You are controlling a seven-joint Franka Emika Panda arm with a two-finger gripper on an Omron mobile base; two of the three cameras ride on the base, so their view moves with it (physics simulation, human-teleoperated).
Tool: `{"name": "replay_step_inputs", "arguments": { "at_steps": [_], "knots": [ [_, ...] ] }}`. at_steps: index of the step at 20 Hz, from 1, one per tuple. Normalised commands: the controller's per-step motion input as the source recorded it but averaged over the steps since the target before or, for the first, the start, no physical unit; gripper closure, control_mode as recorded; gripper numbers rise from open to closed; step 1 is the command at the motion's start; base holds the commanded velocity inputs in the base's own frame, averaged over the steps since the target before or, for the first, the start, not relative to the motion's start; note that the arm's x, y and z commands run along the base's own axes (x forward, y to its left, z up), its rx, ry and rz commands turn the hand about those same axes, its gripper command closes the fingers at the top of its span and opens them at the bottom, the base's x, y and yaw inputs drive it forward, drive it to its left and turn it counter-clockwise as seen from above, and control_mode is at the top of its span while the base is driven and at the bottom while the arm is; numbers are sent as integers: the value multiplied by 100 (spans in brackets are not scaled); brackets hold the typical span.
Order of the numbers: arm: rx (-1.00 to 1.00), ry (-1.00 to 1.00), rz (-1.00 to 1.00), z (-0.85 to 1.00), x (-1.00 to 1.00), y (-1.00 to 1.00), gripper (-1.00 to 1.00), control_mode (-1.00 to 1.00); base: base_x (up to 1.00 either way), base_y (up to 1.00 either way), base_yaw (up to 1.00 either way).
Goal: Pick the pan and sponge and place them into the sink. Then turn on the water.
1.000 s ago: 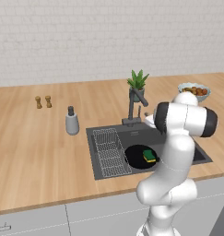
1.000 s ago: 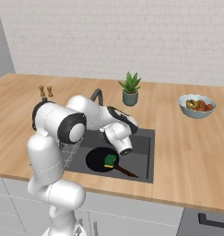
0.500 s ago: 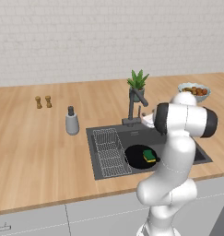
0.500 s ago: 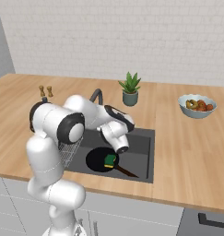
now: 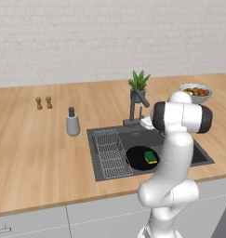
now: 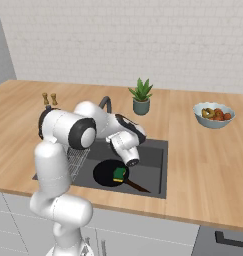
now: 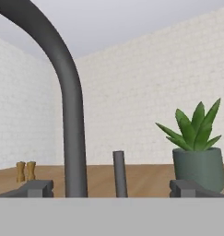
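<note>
A potted plant (image 5: pixel 138 86), fruit bowl (image 5: pixel 196 92), two shakers (image 5: pixel 43 102) and bottle (image 5: pixel 72 122) on the counter (image 5: pixel 35 153).

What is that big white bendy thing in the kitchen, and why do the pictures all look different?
It is a robot arm in a computer-drawn kitchen. Two pictures come from cameras riding behind it, one on each side. The third comes from a camera on its hand, the end effector, which is open and holds nothing. That camera looks at the tall dark curved faucet, a thin dark lever beside it, and a spiky green plant in a grey pot. The round black pan lies in the dark grey sink, with the small green and yellow sponge on it. On the wooden counter stand a grey bottle, two small brown shakers and a pale bowl of orange food.
</note>
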Motion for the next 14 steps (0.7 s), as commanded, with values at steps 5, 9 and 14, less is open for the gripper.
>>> {"name": "replay_step_inputs", "arguments": {
  "at_steps": [5, 9, 14],
  "knots": [
    [0, 0, 0, 0, 25, 0, -100, -100, 0, 0, 0],
    [0, 0, 0, -5, 19, 0, -100, -100, 0, 0, 0],
    [0, 0, 0, -15, 13, 7, -100, -100, 0, 0, 0]
  ]
}}
